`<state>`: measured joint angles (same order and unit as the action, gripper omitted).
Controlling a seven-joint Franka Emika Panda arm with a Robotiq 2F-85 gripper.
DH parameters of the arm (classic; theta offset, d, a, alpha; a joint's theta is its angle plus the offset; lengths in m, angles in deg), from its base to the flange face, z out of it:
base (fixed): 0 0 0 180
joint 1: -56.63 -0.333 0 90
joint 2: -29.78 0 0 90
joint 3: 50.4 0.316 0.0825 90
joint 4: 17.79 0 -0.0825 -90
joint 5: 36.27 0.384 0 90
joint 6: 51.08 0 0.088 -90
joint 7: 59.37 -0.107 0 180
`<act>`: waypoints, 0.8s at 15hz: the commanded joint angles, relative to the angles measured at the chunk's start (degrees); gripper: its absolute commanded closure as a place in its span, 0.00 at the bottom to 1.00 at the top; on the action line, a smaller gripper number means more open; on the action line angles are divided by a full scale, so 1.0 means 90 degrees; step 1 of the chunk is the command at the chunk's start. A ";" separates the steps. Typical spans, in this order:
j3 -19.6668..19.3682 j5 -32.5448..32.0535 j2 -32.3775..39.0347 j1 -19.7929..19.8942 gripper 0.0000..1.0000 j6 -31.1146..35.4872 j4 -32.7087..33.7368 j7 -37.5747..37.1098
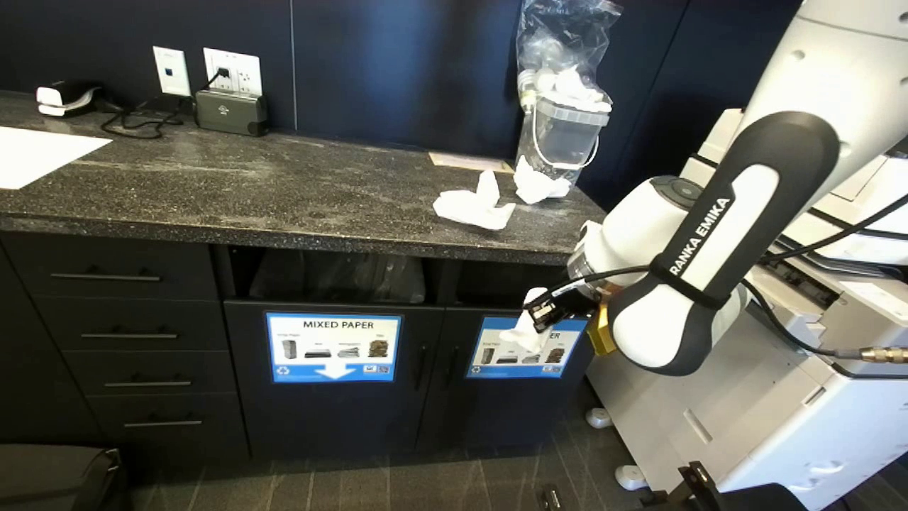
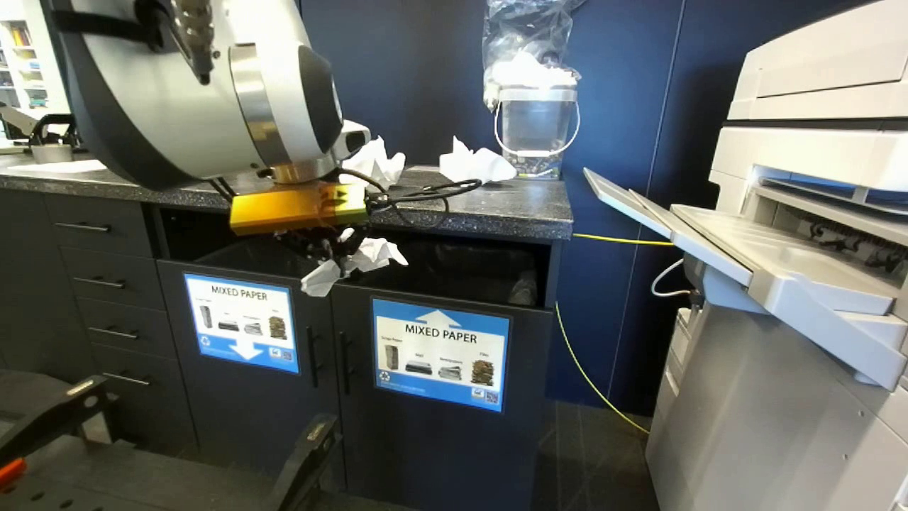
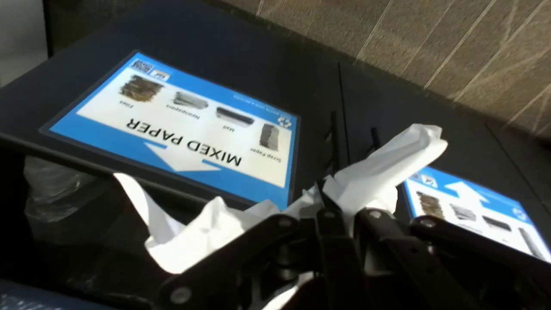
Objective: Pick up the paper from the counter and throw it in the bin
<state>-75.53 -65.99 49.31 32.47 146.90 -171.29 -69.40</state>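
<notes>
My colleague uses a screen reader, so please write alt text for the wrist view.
A black gripper holds crumpled white paper, seen against a dark cabinet with an opening at lower left. An upside-down "MIXED PAPER" sign is at upper left; a similar sign, partly hidden, is at right. Brownish floor shows at upper right.

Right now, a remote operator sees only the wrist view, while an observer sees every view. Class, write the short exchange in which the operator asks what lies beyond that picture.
Operator: My wrist view shows the paper between the fingers. Is there other paper about?
Observer: Yes, two crumpled pieces lie on the counter; both exterior views show them.
Operator: Does anything stand near them?
Observer: A clear, white-handled bucket stands on the counter beside them.
</notes>
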 commanded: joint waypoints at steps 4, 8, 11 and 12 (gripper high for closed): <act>-0.0351 0.2016 0.2006 -0.0971 0.98 0.3044 0.0093 0.0498; 0.1624 0.3459 0.3084 0.0609 0.98 0.4569 0.0356 0.1682; 0.1849 0.3137 0.3734 0.1292 0.98 0.5430 0.0651 0.2132; 0.1789 0.2996 0.3487 0.1416 0.98 0.4841 0.1018 0.2306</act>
<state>-60.17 -36.58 79.14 40.11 190.71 -168.47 -53.15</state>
